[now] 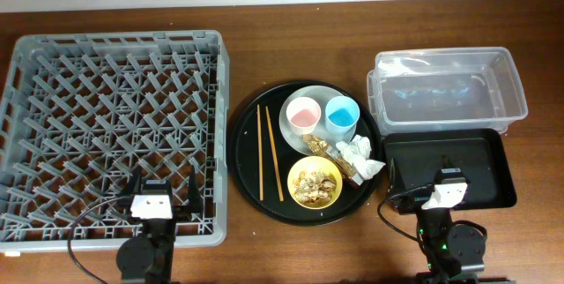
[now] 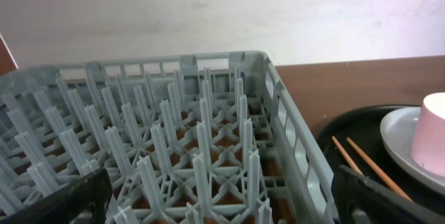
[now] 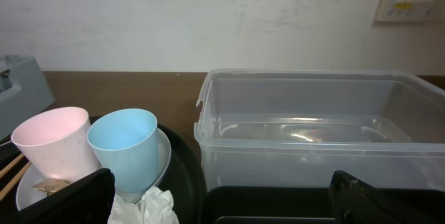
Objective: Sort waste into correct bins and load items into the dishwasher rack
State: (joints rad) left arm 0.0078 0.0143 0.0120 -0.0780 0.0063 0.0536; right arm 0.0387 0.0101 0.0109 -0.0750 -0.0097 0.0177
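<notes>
- Two grippers sat at the near edge of the table, both with jaws spread wide and nothing between them.
- The left gripper [image 1: 164, 181] hovered over the near edge of the dishwasher rack [image 1: 123, 41], a grey crate of upright pegs filling the left side with no dishes in it.
- The right gripper [image 3: 226, 196] hovered over the near part of the black rectangular tray [image 1: 480, 156] at near right.
- The clear tub [image 1: 441, 54] stood just beyond that tray at far right, the two bins close side by side; whether they touched I could not tell.
- Between the rack and the bins lay a round black tray [image 1: 248, 121] carrying all the items and waste.
- A pair of chopsticks [image 1: 269, 152] lay side by side on its left part, running near to far.
- The pale plate [image 1: 287, 127] sat on its far part, with the pink cup [image 1: 302, 115] on the left and the light blue cup [image 1: 341, 115] on the right, both upright, mouths up.
- The yellow bowl [image 1: 336, 171] sat on the near part of the round tray, holding tan food scraps [image 1: 314, 187].
- The gold-brown wrapper [image 1: 320, 146] lay between plate and bowl.
- Crumpled white tissue [image 1: 361, 159] lay just right of the wrapper, near the blue cup.
</notes>
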